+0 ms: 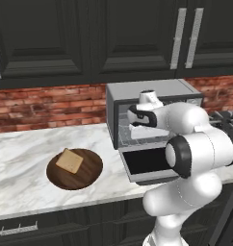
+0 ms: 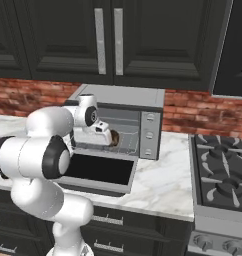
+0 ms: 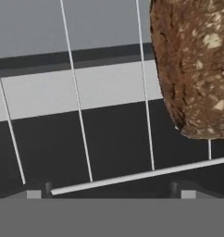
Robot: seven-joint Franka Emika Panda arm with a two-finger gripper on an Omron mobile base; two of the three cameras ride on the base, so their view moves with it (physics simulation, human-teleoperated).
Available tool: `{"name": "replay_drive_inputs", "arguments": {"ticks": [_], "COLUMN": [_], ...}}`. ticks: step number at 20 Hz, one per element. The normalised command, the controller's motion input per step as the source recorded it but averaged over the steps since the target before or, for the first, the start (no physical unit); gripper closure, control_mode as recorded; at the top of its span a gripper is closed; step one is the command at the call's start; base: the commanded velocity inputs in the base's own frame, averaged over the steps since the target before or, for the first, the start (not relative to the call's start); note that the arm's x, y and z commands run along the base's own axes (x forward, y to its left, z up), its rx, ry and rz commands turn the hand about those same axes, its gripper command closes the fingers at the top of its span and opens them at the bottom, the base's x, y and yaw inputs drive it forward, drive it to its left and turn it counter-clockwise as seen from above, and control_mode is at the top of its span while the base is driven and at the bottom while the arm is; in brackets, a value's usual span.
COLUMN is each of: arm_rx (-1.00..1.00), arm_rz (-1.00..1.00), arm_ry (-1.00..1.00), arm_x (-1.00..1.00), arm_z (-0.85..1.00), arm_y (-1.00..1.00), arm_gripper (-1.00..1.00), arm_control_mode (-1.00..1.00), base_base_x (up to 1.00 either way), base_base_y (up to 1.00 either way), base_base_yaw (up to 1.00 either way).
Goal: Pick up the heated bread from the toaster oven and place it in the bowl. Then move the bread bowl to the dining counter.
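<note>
Claw [image 3: 109, 190] wide open, empty

You see a glossy white arm [image 1: 195, 144] built of rounded, bulbous segments, with dark bands ringing its joints. Its pincer [image 3: 107, 189] ends in two small dark tips with pale grey faces.

A flat tan slice of bread [image 1: 69, 160] lies left of centre on a round dark-brown wooden plate on the white, grey-veined marble table [image 1: 22, 158]. A red brick wall [image 1: 46, 105] runs behind, with dark cabinets [image 1: 46, 38] above it carrying two long upright silver handles [image 2: 107, 41]. Dark drawers [image 1: 36, 226] with small metal pulls sit below the table edge. At the far right stands a grey gas stove [image 2: 223, 175] with black grates and front knobs.
</note>
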Motion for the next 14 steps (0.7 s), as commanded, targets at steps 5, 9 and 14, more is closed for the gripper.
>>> {"name": "replay_drive_inputs", "arguments": {"ticks": [5, 9, 14], "arm_rx": [0.0, 0.0, 0.01], "arm_rz": [-0.06, -0.07, -0.05], "arm_ry": [0.19, 0.2, -0.05], "arm_x": [-1.0, -1.0, -1.0], "arm_z": [-0.99, -0.86, -0.24], "arm_y": [-0.41, -0.38, -0.45], "arm_gripper": [-1.0, -1.0, -1.0], "arm_control_mode": [-1.0, -1.0, -1.0], "base_base_x": [0.0, 0.0, 0.0], "base_base_y": [0.0, 0.0, 0.0], "base_base_yaw": [0.0, 0.0, 0.0]}}
